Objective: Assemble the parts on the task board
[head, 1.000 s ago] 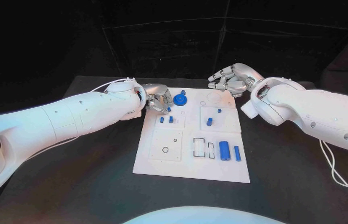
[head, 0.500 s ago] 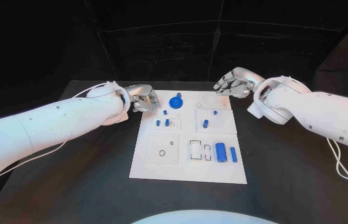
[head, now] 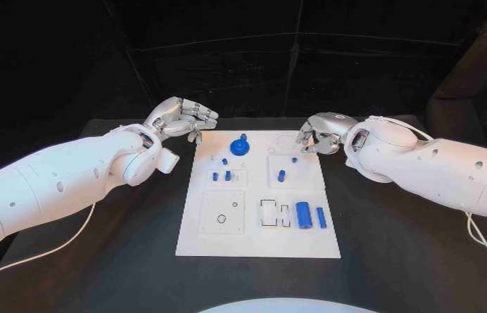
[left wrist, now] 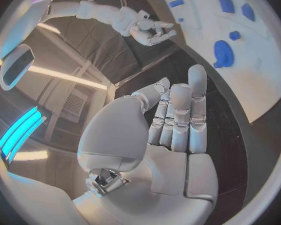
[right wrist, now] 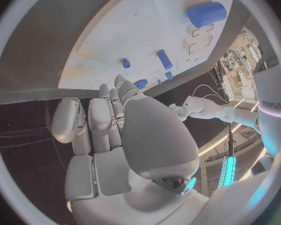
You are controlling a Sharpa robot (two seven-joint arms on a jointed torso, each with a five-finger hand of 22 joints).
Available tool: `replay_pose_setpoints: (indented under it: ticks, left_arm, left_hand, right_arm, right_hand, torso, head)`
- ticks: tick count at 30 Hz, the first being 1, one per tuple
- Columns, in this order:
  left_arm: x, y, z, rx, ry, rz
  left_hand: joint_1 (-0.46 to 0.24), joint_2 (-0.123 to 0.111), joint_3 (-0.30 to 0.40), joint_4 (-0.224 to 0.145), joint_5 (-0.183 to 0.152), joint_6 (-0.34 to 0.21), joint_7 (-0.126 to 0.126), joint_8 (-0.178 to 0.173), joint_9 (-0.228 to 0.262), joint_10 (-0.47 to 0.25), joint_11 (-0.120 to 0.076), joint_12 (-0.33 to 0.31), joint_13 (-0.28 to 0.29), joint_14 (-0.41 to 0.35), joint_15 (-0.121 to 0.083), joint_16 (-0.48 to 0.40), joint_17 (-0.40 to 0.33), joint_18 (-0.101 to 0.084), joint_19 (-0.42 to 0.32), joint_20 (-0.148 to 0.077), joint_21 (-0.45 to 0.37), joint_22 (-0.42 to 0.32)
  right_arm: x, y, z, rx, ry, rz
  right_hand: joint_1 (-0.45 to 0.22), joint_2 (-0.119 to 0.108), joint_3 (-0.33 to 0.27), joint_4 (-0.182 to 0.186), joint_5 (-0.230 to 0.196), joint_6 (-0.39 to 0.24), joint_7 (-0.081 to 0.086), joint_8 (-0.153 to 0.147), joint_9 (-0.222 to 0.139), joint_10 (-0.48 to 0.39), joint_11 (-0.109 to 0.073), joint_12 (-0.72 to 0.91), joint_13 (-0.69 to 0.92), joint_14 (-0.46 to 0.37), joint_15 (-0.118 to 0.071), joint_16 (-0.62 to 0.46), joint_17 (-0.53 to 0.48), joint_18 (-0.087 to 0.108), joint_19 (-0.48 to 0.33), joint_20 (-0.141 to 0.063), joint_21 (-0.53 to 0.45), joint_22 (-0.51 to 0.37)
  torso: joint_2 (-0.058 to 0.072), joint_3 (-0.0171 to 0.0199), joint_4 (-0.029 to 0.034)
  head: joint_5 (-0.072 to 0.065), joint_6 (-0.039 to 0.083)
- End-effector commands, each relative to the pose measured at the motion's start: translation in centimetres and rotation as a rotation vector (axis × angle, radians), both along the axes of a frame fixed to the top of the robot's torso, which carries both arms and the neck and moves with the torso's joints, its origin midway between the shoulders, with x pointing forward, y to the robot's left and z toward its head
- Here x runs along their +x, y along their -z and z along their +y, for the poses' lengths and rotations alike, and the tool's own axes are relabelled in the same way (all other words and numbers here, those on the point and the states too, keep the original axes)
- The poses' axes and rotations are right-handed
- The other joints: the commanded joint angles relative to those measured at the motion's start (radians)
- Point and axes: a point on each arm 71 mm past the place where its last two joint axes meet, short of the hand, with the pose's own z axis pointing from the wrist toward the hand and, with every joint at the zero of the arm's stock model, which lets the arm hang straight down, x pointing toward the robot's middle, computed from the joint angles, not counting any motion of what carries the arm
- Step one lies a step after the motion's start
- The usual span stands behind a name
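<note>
Looking down from the head camera, the white task board (head: 254, 207) lies mid-table, blue parts (head: 303, 216) near its right edge. Left hand (head: 183, 122) hovers off its far left corner, right hand (head: 319, 133) over the far right corner.

Left wrist view: fingers (left wrist: 178, 115) extended, empty.

Right wrist view: fingers (right wrist: 109, 112) loosely curled, empty.

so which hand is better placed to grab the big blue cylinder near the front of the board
Probably the right hand: the big blue cylinder lies on the board's right half, on that arm's side. The left hand hovers off the far left corner. Both hold nothing.
</note>
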Motion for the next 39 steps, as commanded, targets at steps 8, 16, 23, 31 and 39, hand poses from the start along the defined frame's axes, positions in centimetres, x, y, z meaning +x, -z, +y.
replay_pose_setpoints:
  ticks: [8,16,23,31,39]
  left_arm:
    - [-0.5,-1.1,-0.2,-0.347,-0.035,0.027]
    - [-0.6,-1.1,-0.3,-0.358,-0.035,0.033]
    - [-0.6,-1.0,-0.3,-0.357,-0.037,0.037]
    - [-0.5,-1.0,-0.2,-0.356,-0.038,0.040]
    - [-0.4,-0.9,0.0,-0.351,-0.045,0.042]
  left_hand:
    - [-0.015,0.007,-0.010,0.012,0.005,0.012,-0.002,0.003,0.000,0.001,0.003,0.012,0.000,-0.021,0.000,-0.026,-0.039,0.006,-0.015,-0.001,-0.019,-0.012]
    - [-0.016,0.007,-0.013,0.013,0.005,0.011,-0.002,0.002,-0.001,0.000,0.002,0.013,0.000,-0.024,0.000,-0.029,-0.041,0.006,-0.016,-0.001,-0.024,-0.015]
    - [-0.014,0.011,-0.012,0.012,0.005,0.009,-0.002,0.001,-0.001,-0.002,0.003,0.013,-0.001,-0.026,0.000,-0.031,-0.043,0.006,-0.017,-0.001,-0.027,-0.017]
    - [-0.013,0.013,-0.012,0.012,0.005,0.010,-0.002,0.001,-0.001,-0.002,0.003,0.014,-0.001,-0.027,0.000,-0.031,-0.044,0.006,-0.018,-0.001,-0.029,-0.018]
    - [-0.013,0.014,-0.012,0.012,0.005,0.010,-0.002,0.001,-0.001,-0.002,0.002,0.014,-0.001,-0.028,0.000,-0.031,-0.045,0.006,-0.018,-0.001,-0.029,-0.018]
  right_arm:
    - [-0.9,1.2,1.5,-0.131,-0.057,-0.019]
    - [-1.2,1.7,2.1,-0.134,-0.073,0.001]
    - [-1.3,2.2,2.3,-0.148,-0.078,0.028]
    - [-1.3,2.7,2.4,-0.155,-0.080,0.045]
    - [-1.4,2.9,2.6,-0.158,-0.078,0.052]
  right_hand:
    - [-0.003,-0.019,0.023,-0.001,-0.005,-0.019,0.003,-0.019,0.000,-0.019,0.005,-0.038,-0.030,0.020,0.000,0.003,0.007,0.017,0.008,0.004,0.000,0.006]
    - [-0.008,-0.017,0.043,0.002,-0.011,-0.010,0.006,-0.022,0.002,-0.001,0.006,-0.048,-0.046,0.022,0.007,0.006,0.009,0.015,0.012,0.008,0.003,0.010]
    - [0.000,-0.014,0.090,-0.007,-0.043,0.009,0.008,-0.022,0.003,0.033,0.007,-0.055,-0.064,0.025,0.011,0.018,0.017,0.013,0.022,0.013,0.013,0.026]
    - [-0.006,-0.019,0.139,-0.012,-0.051,0.032,0.003,-0.019,0.004,0.066,0.002,-0.061,-0.079,0.023,0.007,0.017,0.013,0.013,0.022,0.012,0.015,0.028]
    - [-0.007,-0.008,0.218,-0.035,-0.091,0.076,-0.008,-0.008,0.008,0.126,-0.012,-0.057,-0.083,0.029,-0.005,0.037,0.029,0.004,0.046,0.000,0.041,0.069]
  torso:
    - [0.001,0.0005,-0.0001]
    - [0.002,0.0005,0.0010]
    - [0.002,0.0009,0.0003]
    - [0.003,0.0010,0.0013]
    - [0.002,0.0008,-0.0012]
  head:
    - [-0.001,0.001]
    - [0.000,-0.003]
    - [0.004,-0.007]
    - [0.004,-0.012]
    - [0.006,-0.014]
